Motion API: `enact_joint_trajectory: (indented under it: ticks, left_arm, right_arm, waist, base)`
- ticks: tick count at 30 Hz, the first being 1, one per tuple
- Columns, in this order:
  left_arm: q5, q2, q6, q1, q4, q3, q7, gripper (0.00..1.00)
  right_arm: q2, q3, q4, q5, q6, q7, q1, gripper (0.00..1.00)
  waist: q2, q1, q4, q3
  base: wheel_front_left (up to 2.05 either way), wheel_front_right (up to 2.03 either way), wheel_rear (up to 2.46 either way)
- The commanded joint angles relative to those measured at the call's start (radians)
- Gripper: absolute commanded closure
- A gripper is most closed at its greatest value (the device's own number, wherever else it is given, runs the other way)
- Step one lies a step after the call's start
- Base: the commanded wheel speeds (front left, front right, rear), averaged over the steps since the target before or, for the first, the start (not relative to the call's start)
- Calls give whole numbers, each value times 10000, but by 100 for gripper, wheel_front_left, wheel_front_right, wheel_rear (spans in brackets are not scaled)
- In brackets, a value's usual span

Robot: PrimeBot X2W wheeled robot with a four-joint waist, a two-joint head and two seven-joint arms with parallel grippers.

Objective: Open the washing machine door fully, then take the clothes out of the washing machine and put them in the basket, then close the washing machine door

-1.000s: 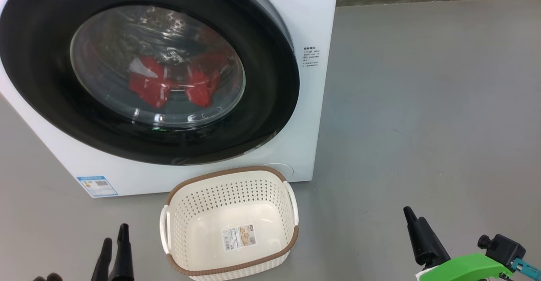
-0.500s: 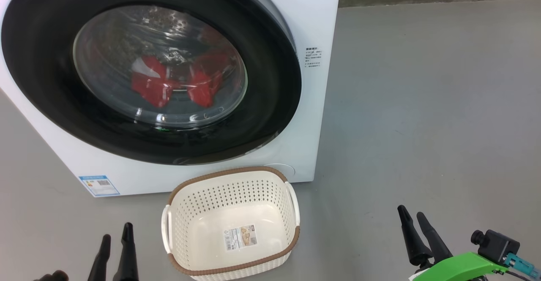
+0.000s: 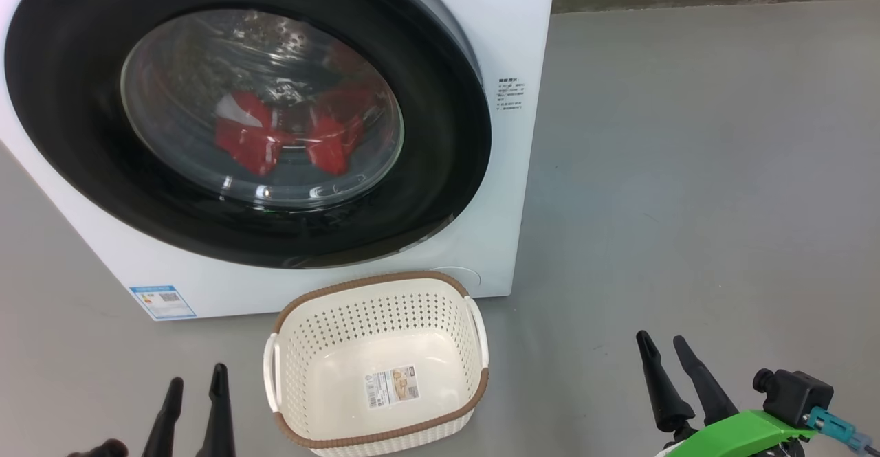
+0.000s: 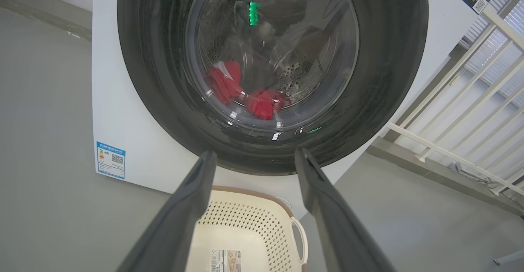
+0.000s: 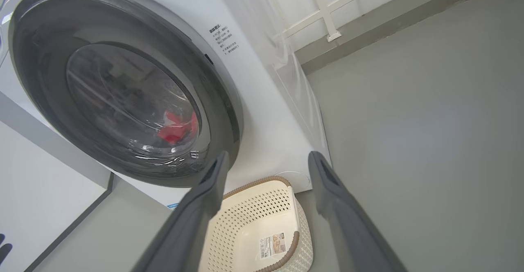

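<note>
Lower left of head view: left gripper [image 3: 198, 378], fingers spread apart, gripping nothing, over grey floor [image 3: 687, 168]. Lower right: right gripper [image 3: 661, 341], likewise spread, gripping nothing, green mount [image 3: 742, 431] at its base. Bottom centre, between both: basket [image 3: 371, 282], upright on floor, label sticker on its bottom, just in front of washing machine [image 3: 512, 24]. Upper left: washing machine door [image 3: 69, 134] shut, clothes [image 3: 254, 142] inside drum, red behind glass. Blue label [image 3: 162, 302] at cabinet's lower left corner.
</note>
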Motion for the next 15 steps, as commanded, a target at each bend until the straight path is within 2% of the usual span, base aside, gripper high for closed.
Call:
enact_joint_trajectory:
  ticks: [1, 15]
  left_arm:
    - [354, 180, -23, -130, -323, 176, -158, 0]
    - [1838, 212, -27, -38, -476, 138, -540, 0]
  right_arm:
    - [-108, 220, -321, -403, 12, -157, -240, 0]
    - [-94, 211, -519, -1833, 13, -538, -142, 0]
  waist:
    - [0, -1, 4, 5]
    - [0, -1, 65, 75]
  base:
    - [0, 0, 0]
    - [0, 0, 0]
